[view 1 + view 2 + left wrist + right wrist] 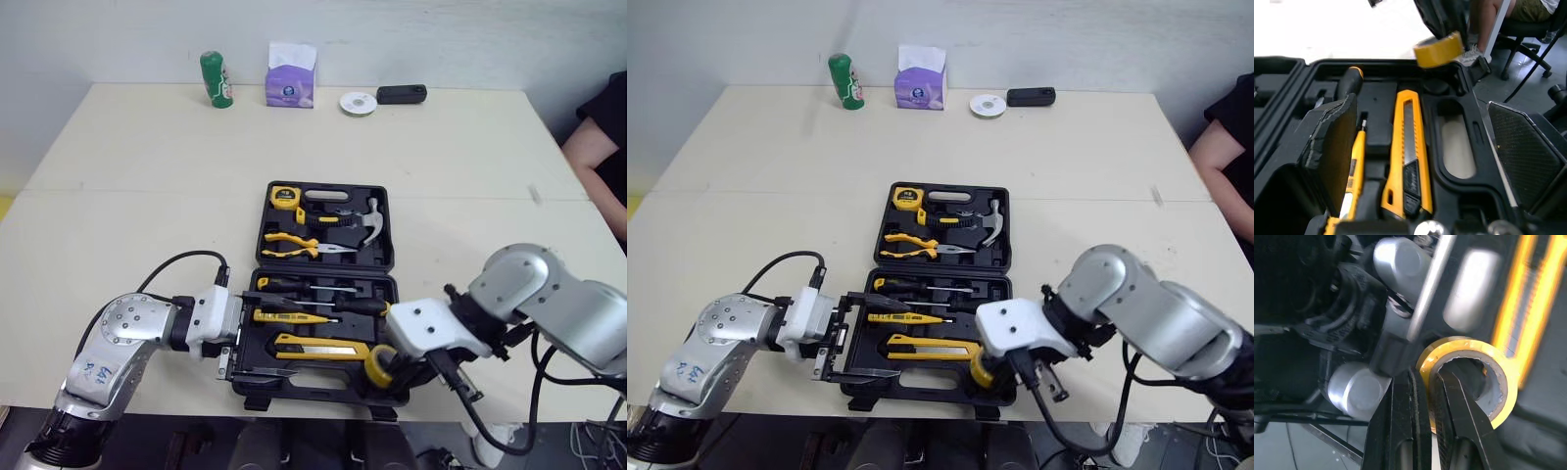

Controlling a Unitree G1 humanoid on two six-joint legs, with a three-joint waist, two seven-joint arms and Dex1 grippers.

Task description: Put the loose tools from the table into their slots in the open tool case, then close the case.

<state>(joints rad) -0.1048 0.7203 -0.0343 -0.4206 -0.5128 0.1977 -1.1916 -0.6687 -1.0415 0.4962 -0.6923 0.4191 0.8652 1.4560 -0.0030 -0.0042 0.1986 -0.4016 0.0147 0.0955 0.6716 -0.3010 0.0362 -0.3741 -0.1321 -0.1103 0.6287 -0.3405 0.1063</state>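
**Head views.** The open tool case (386, 235) is lying at the centre of the table (127, 176). A hammer (364, 220) and pliers (294, 245) are sitting in its far half, and a utility knife (318, 345) in its near half. The left gripper (257, 333) is reaching over the case's 8 o'clock edge, its fingers spreading wide. The right gripper (390, 370) is holding the yellow tape roll (380, 364) at the case's 5 o'clock corner.

**Left wrist view.** The two fingers are standing wide apart over the near half, with the utility knife lying between them. The tape roll is showing beyond the case's far rim; whether it is touching the case cannot be told.

**Right wrist view.** The fingers are pinching the roll's wall narrowly, one inside the ring and one outside.
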